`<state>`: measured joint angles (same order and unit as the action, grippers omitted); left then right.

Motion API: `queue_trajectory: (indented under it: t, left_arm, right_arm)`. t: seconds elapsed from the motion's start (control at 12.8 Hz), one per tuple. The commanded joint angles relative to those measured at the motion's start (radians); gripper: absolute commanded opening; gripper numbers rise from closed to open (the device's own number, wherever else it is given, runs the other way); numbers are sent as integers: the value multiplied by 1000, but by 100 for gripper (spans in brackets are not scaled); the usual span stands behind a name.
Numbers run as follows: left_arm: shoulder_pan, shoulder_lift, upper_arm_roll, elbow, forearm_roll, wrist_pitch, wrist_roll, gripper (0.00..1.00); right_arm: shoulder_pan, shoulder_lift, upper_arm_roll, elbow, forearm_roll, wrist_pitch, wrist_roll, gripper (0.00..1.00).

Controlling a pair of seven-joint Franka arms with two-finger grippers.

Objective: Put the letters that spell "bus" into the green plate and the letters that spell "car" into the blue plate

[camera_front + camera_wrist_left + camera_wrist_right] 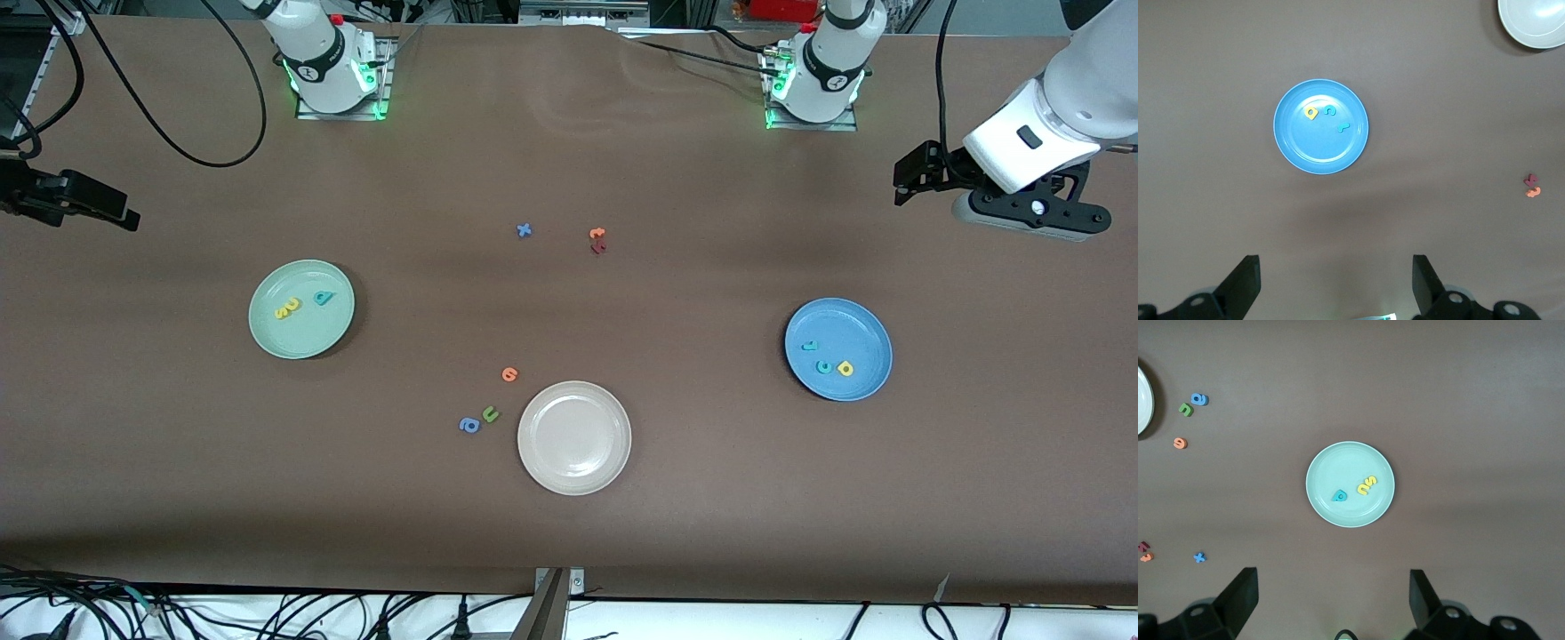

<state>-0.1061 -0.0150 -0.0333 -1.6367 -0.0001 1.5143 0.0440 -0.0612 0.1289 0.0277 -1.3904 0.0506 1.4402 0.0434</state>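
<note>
Across the brown surface [569, 533] three plates lie well apart: the green plate [267, 333] toward the right arm's end, the blue plate [867, 333] toward the left arm's end, and a bare beige plate [574, 437] between them, nearer the front camera.

Both arms hang high and wait. The left tool [1337, 283] is up over the surface toward its own end, its jaws wide and empty, the blue plate lying straight ahead of it in its wrist view. The right tool [1333, 600] has jaws just as wide and holds nothing, with the green plate ahead of it in the same way. Each arm is nearer its own plate — neither would need to reach across.

On the green plate sit the teal b [324, 298] and, just beside it, the yellow u [292, 306] and yellow s [280, 313], these two touching or nearly so. On the blue plate sit the teal r [809, 346], the teal c [825, 366] and the yellow a [845, 368] in a short row. By that, both words look placed and the task looks finished — no further pick seems called for.

Loose letters are off the plates: a green u [490, 413] and blue a [469, 426] beside the beige plate, an orange letter [509, 374] near them, a blue x [524, 230] and an orange and dark red pair [597, 240] farther from the front camera. None blocks either plate.
</note>
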Motion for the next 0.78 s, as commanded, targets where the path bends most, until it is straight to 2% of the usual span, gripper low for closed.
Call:
queue_trajectory:
  t: [0.0,0.7]
  left_arm:
    - [-1,1,6,21,-17,-19,10,100]
    - [0,1,6,20,-15,-20,10,100]
  right_arm:
    - [-12,-29,17,-33,-15,11,13,100]
    - [-20,-20,44,-35,-43,-41,9,100]
